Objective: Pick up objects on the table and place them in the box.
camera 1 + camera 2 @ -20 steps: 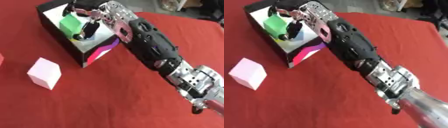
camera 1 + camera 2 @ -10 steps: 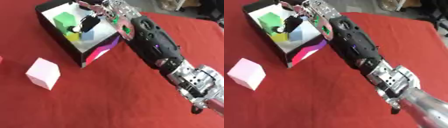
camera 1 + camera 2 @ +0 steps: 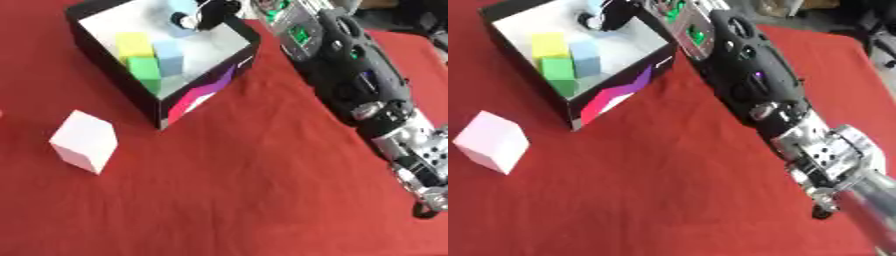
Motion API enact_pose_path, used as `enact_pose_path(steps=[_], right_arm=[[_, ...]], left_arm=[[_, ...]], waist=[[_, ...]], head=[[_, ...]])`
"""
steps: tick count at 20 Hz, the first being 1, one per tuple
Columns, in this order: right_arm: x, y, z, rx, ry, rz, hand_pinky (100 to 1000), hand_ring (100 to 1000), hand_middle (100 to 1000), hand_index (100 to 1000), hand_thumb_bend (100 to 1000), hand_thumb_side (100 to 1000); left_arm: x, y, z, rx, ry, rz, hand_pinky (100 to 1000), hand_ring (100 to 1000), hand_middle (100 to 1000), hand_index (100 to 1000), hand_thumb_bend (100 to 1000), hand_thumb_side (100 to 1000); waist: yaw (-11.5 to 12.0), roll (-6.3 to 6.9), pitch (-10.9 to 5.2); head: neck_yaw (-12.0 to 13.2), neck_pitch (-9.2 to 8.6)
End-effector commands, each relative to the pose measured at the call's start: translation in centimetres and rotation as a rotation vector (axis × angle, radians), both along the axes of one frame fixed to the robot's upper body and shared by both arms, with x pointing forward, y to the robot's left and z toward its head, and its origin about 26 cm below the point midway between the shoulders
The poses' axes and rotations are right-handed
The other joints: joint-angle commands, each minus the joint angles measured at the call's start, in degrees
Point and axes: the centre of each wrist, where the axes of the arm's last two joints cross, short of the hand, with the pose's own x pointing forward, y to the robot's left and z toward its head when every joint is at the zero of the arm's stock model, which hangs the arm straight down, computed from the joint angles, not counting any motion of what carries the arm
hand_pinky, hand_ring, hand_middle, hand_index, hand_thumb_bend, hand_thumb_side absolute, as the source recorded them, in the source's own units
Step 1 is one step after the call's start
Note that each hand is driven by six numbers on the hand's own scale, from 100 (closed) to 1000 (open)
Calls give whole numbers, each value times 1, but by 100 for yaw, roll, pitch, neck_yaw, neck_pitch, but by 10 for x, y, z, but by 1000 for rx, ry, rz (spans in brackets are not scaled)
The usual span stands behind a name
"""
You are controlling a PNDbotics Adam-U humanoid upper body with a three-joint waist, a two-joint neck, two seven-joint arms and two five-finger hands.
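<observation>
- The right hand (image 3: 208,11) hangs over the far corner of the box (image 3: 199,92), reaching in from the right; its dark fingers look curled, but whether they hold anything cannot be told.
- Just below the fingers lies a pale blue shape on the box floor, too blurred to name.
- Inside the box sit three blocks touching one another: a yellow block (image 3: 134,45), a green block (image 3: 144,70) in front of it, and a light blue block (image 3: 169,54) beside both.
- Outside, a white cube (image 3: 84,141) rests on the red tablecloth (image 3: 262,190), near the box's front corner but apart from it.
- Judged from this, several objects are already placed; the white cube is left to collect.
- The left hand shows in neither view.
</observation>
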Motion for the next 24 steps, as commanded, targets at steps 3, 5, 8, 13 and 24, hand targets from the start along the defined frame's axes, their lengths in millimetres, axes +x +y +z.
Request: enact_pose_path(steps=[3, 5, 8, 13, 24], right_arm=[[-37, -36, 25, 264, -63, 17, 945, 802, 769, 886, 100, 100], [-48, -48, 23, 362, -66, 28, 942, 783, 758, 858, 100, 100], [-63, -63, 16, 529, -71, 47, 954, 773, 757, 852, 100, 100], [-87, -87, -8, 809, -97, 65, 963, 747, 747, 836, 100, 227], [-112, -106, -73, 1128, -170, 36, 977, 757, 773, 845, 100, 496]], left_arm=[[-5, 12, 6, 23, -23, 50, 843, 742, 803, 751, 230, 758], [-6, 15, 4, 22, -19, 68, 843, 742, 803, 750, 229, 759], [-7, 19, 2, 19, -18, 88, 843, 742, 804, 751, 226, 755], [-9, 25, 0, 6, -22, 121, 842, 742, 804, 751, 224, 753], [-13, 47, 9, 76, -87, 197, 840, 747, 808, 777, 143, 713]], waist=[[-112, 105, -215], [-183, 124, -229], [-269, 163, -241], [-399, 233, -247], [-686, 424, -247]], head=[[236, 58], [365, 56], [506, 49], [690, -8], [1022, -120]])
